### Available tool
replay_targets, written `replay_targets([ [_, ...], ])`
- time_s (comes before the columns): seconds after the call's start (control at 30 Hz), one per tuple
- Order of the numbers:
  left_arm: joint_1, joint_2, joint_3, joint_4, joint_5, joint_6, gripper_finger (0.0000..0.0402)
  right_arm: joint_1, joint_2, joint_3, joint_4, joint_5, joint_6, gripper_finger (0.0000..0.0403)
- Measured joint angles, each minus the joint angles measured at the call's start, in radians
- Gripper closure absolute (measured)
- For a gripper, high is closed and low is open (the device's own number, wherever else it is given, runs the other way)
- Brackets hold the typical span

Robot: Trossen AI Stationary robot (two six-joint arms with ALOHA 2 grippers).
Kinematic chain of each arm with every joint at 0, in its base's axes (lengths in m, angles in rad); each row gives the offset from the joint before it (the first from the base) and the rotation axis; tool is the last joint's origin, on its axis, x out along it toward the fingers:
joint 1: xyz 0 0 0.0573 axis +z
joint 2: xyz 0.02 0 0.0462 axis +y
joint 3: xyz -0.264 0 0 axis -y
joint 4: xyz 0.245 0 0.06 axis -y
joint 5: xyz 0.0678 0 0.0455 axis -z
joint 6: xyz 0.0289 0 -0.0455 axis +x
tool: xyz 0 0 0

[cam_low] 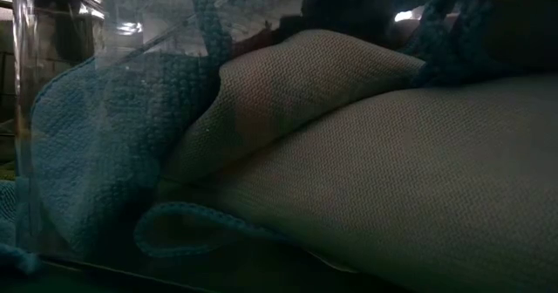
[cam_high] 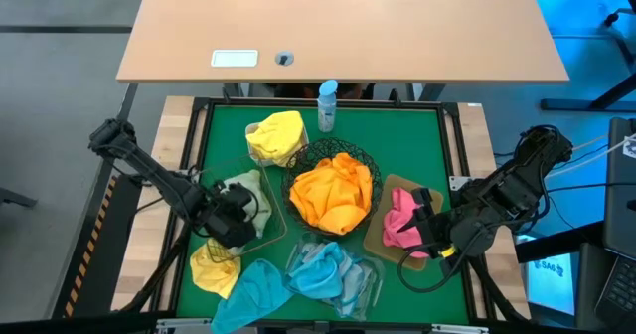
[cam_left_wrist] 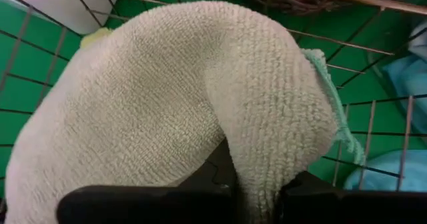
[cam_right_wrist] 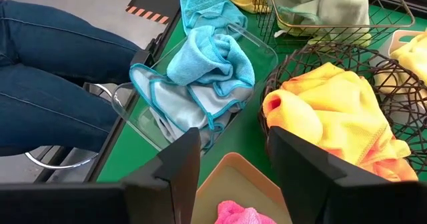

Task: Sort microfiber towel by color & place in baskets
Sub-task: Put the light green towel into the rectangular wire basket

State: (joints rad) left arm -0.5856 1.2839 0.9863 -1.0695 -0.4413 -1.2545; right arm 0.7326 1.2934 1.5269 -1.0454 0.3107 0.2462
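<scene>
My left gripper [cam_high: 235, 221] is over the rectangular wire basket [cam_high: 260, 237] at the mat's left, shut on a pale green towel [cam_left_wrist: 173, 97]. My right gripper [cam_right_wrist: 233, 174] is open over the tan tray [cam_high: 383, 237], above the pink towel [cam_high: 400, 218] that lies in it. Orange towels [cam_high: 333, 195] fill the round black wire bowl [cam_high: 366, 161]. Yellow towels [cam_high: 276, 135] sit in the small white tub. Light blue towels [cam_high: 326, 267] lie in the clear tray [cam_right_wrist: 140, 121]. A yellow towel [cam_high: 212, 265] and a light blue towel [cam_high: 253, 292] lie on the mat. My left gripper pinches a fold of the pale green towel [cam_left_wrist: 257, 184] between its two fingers. The towel bulges out in front of the fingers and spreads over the wire basket's floor [cam_left_wrist: 40, 57]. The gripper's own body hides how far back the fold reaches.
A blue-capped spray bottle [cam_high: 327, 105] stands at the mat's far edge. A wooden table [cam_high: 338, 26] lies beyond. A person's legs in jeans [cam_right_wrist: 60, 71] show at the mat's near side. In the low view, the clear tray's wall [cam_low: 61, 136] and cloth fill the picture.
</scene>
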Motion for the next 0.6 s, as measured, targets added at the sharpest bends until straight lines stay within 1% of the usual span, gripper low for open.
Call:
replay_targets([
  [0.1,0.015,0.000,0.009,0.000,0.018,-0.001,0.0361,0.000,0.000,0.000,0.000,0.000,0.000,0.0224],
  [0.2,0.036,-0.001,0.031,0.003,0.022,0.000,0.0330,0.000,0.000,0.000,0.000,0.000,0.000,0.0224],
  [0.27,0.054,-0.001,0.040,0.000,0.054,0.000,0.0308,0.000,0.000,0.000,0.000,0.000,0.000,0.0224],
  [0.37,0.084,-0.001,0.053,-0.005,0.133,0.032,0.0275,0.000,0.000,0.000,0.000,0.000,0.000,0.0224],
  [0.47,0.117,-0.001,0.075,-0.021,0.243,0.106,0.0249,0.000,0.000,0.000,0.000,0.000,0.000,0.0224],
  [0.57,0.152,-0.001,0.103,-0.021,0.356,0.151,0.0230,0.000,0.000,0.000,-0.001,0.000,0.000,0.0224],
  [0.6,0.162,-0.001,0.111,-0.021,0.377,0.157,0.0226,0.000,0.000,0.000,-0.001,0.000,0.000,0.0224],
])
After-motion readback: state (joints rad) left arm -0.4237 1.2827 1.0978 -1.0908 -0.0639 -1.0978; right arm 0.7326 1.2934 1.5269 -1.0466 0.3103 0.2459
